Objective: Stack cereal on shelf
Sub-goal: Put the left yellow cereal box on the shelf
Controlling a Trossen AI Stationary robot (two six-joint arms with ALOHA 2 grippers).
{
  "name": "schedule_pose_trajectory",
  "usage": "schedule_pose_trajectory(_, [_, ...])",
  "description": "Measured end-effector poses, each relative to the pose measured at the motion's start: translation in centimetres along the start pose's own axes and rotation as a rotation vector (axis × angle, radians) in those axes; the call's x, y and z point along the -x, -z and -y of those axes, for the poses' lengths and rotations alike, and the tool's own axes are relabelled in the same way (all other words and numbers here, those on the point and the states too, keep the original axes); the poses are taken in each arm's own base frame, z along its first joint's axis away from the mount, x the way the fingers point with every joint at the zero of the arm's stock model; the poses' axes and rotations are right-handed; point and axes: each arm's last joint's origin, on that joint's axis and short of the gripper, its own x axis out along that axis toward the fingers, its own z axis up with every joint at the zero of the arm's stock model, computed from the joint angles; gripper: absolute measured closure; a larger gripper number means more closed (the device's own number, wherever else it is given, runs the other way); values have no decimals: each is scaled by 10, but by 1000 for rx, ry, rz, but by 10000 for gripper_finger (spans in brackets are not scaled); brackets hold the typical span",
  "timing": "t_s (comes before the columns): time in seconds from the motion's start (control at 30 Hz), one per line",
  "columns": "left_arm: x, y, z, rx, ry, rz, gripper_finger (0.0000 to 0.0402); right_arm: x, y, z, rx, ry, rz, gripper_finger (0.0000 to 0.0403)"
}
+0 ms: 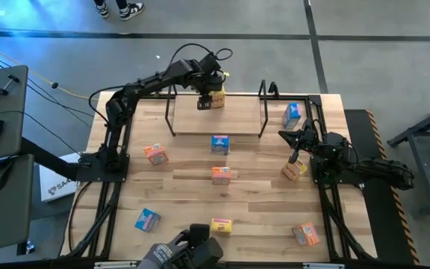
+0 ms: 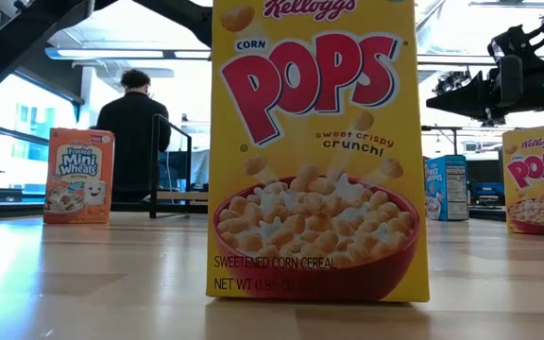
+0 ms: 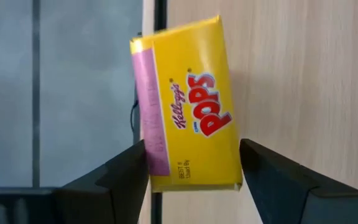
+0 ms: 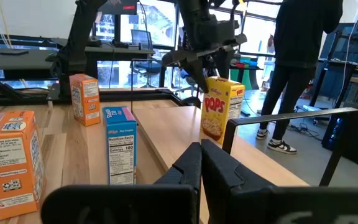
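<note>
- Looking from my near edge of the bench [image 1: 192,187], I count loose cereal boxes across it: yellow ones [image 1: 221,225], blue ones [image 1: 147,220], orange ones [image 1: 220,174] mid-bench.
- Right gripper [image 1: 295,149] waits beside the right-hand boxes, fingers clenched on nothing.
- Farthest off, the left gripper [image 1: 205,102] hangs over the shelf [image 1: 215,123]; its fingers [image 3: 129,171] flank the yellow Pops box [image 3: 188,102], standing just clear of it.
- I judge these boxes light, hollow and crushable; grip gently across the narrow sides.
</note>
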Motion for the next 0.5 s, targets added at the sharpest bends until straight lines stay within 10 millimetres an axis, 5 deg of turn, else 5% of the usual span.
schedule_pose_trajectory(0.33, [5,4,-6,24,-33,-10,168,0,0,0,0,0,0,402])
schedule_pose_trajectory(0.5, [33,3,-8,42,-56,55,168,0,0,0,0,1,0,402])
